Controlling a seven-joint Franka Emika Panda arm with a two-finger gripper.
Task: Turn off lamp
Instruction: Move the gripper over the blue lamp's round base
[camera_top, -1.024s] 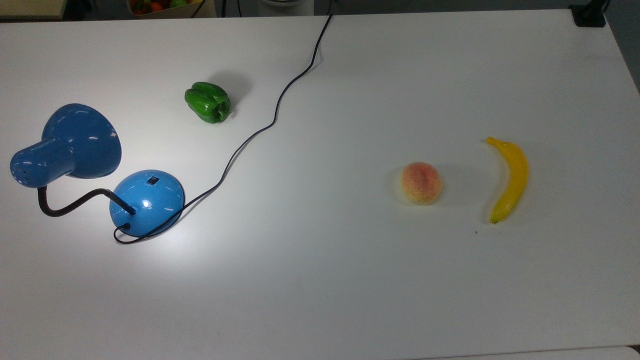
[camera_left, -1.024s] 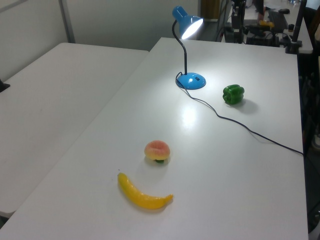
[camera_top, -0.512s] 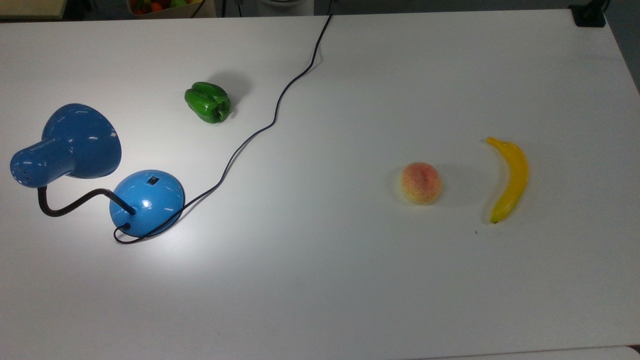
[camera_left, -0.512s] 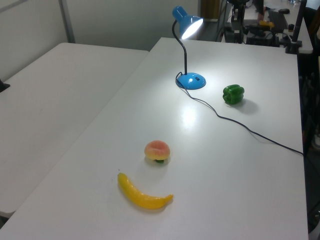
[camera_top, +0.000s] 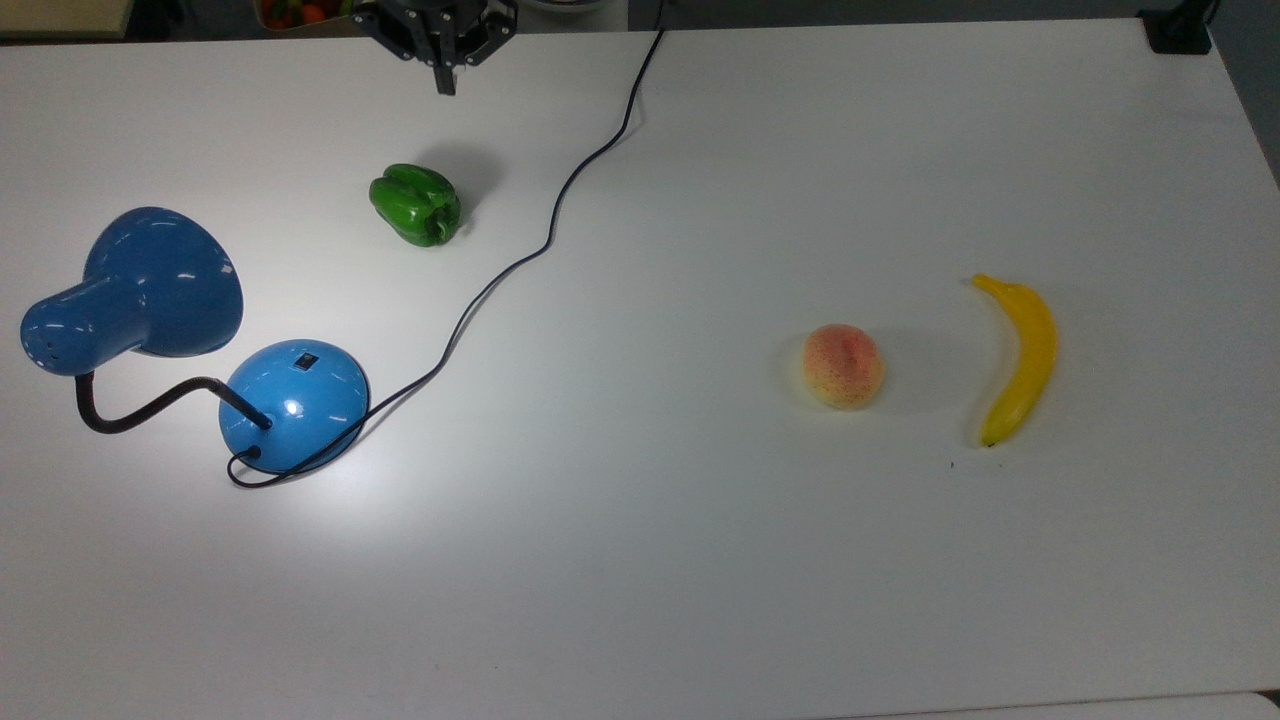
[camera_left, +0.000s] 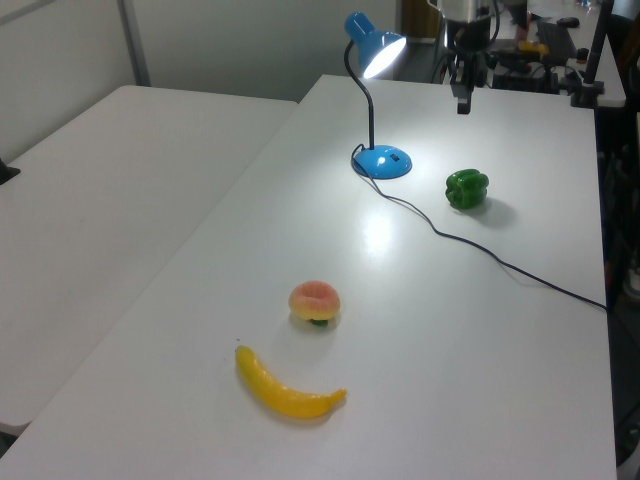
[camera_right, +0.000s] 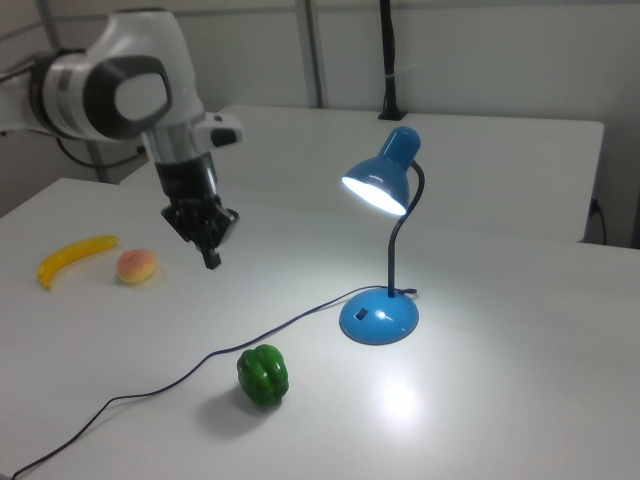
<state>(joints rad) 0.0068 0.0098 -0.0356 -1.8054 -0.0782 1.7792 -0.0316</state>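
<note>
Well apart from the lit blue lamp (camera_right: 380, 320), which is stood near a green pepper (camera_right: 263, 375), the gripper (camera_right: 212, 262) is held above the table (camera_top: 700, 550), fingers pressed together.

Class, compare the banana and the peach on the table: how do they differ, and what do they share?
The banana is long, curved and yellow; the peach is round and pink-orange. The banana is the longer of the two. Both lie apart on the white table, far from the lamp.
</note>
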